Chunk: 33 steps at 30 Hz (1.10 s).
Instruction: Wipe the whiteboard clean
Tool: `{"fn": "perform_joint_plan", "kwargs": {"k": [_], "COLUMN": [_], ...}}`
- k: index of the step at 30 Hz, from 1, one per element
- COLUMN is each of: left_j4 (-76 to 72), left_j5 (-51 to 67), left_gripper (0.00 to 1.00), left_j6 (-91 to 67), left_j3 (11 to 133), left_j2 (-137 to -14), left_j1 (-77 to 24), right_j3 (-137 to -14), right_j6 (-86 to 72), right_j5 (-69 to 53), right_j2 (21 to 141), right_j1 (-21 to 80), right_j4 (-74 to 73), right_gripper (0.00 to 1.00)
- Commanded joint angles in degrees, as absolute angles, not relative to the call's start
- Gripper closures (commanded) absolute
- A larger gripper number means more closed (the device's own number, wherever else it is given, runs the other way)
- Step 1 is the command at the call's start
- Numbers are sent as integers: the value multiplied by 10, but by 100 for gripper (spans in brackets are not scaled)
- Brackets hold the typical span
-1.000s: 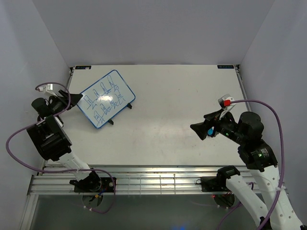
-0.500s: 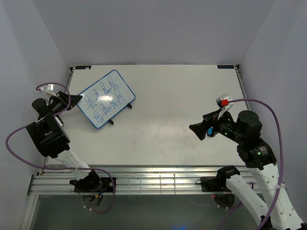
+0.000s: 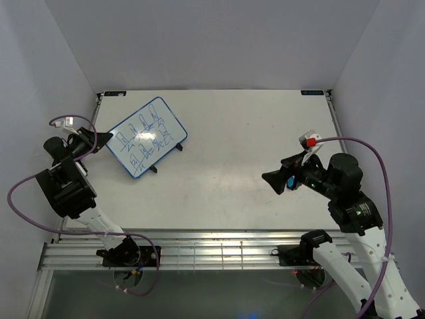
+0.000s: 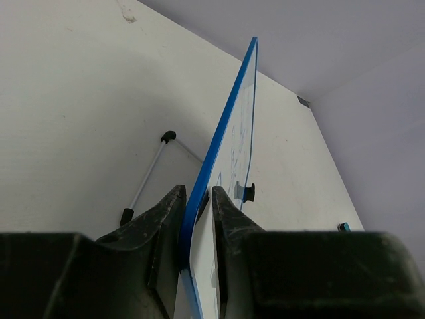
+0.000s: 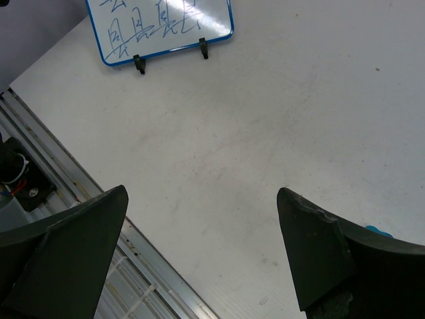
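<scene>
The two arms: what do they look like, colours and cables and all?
Both the left arm and right arm have chunky black joints on white lower links, each trailing a looping purple cable. The fingers are matt black wedges. The right arm carries a small red-and-white tag.

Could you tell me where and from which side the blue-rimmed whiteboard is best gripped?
Grip the blue-rimmed white rectangular whiteboard by the thin rim at its left corner, coming from the left. It stands tilted on small feet, so the rim slips edge-on between the fingers, as the left tool has it, leaving the scribbled face free.
</scene>
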<state>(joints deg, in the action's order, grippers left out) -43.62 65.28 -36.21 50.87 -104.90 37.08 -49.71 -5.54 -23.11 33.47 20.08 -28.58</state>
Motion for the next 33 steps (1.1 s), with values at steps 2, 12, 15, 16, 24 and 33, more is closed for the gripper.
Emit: {"fn": "perform_joint_plan", "kwargs": {"k": [2,12,15,16,24,33], "left_j4": [-463,-497,-505,-511,-552,-724], "left_j5": [672,683,685,686,695,701], "left_gripper": [67,71,78,83,100,100], "left_j6": [-367,-389,-396,-398,-437,-570], "left_j3": [527,528,527,527,538,565], "left_j2": [-1061,-1075,-1071,-1071,-1062,-1048], "left_j1": [375,375,375,375,375,375], "right_j3": [-515,-513,-511,-509,-508,-507], "right_j6": [-47,-47,-47,-47,-46,-47], "right_j5": [-244,-250,-250,-250,-249,-256], "right_j2": [336,337,337,337,333,335], "right_j1": [206,206,205,206,206,207], "right_j4": [-275,-271,-269,-268,-268,-265], "right_gripper": [1,1,1,1,1,1]}}
